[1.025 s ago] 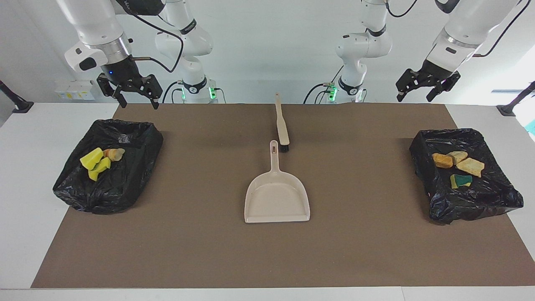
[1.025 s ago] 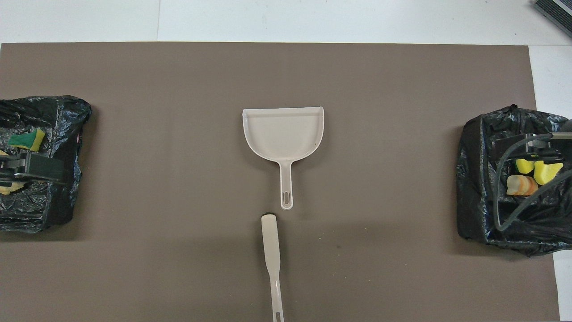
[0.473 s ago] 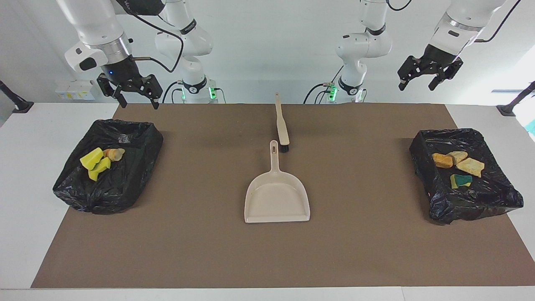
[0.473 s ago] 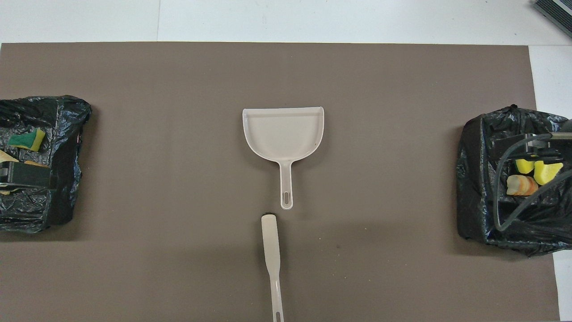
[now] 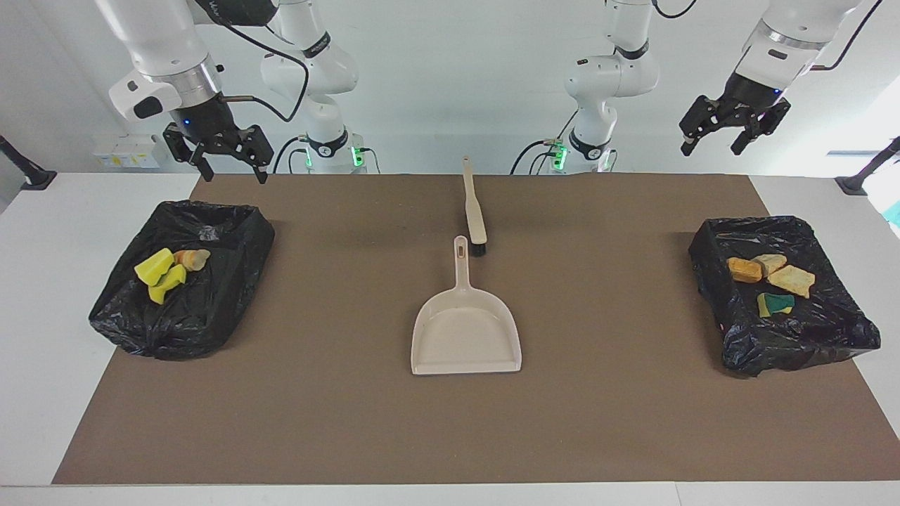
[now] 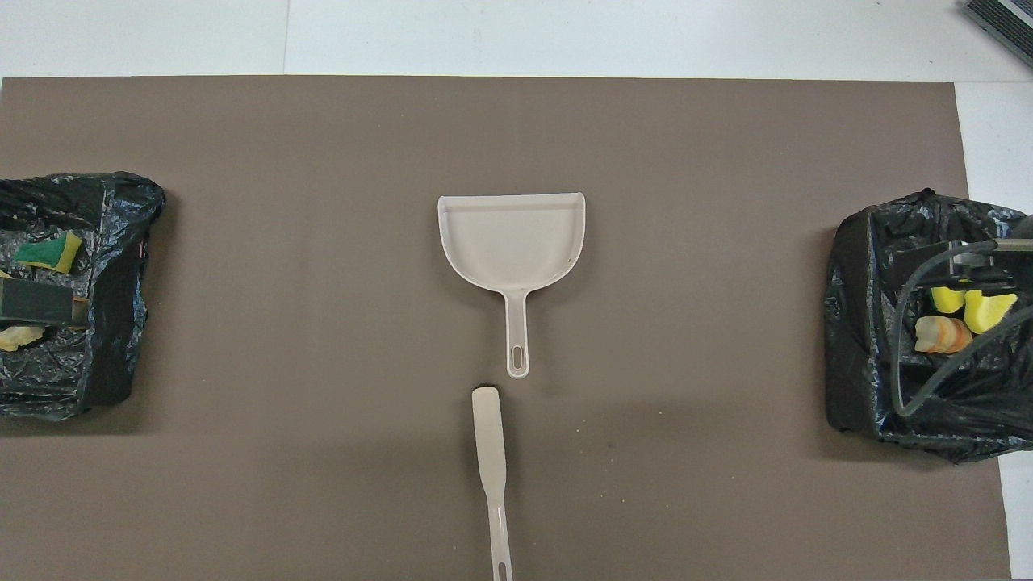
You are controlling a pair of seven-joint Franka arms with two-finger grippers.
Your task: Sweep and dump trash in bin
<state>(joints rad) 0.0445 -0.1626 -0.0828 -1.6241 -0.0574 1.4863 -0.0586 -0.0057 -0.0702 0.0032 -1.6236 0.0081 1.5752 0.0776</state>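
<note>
Seven scraps of trash lie inside the two black-lined bins; none shows on the brown mat [image 5: 337, 422].

Three are in the bin at the right arm's end [image 5: 225, 214]: yellow sponge chunks [image 5: 156, 268] touching one another, and a tan-orange lump [image 5: 192, 258] just beside them. Four are in the bin at the left arm's end [image 5: 745, 226]: an orange lump [image 5: 744, 270], two tan pieces [image 5: 792, 280] and a green-backed sponge [image 5: 776, 303], set close together on the crumpled liner.

The dustpan [image 5: 466, 341] lies empty at mid-desk. The brush [image 5: 476, 211] lies flat just nearer to the robots, its bristle end beside the pan's handle.

The right tool [image 5: 228, 160] hangs released and holding nothing, above the robot-side edge of its bin. The left tool [image 5: 724, 135] hangs released and empty, high above the desk by its bin.

Judgement: sweeping and dumping look complete, and the step in hand is clearing the arms.

To do this well, each arm should rise vertically before travelling. That keeps fingers and cable clear of the loose liner rims, since a snag could tip scraps back onto the mat.
</note>
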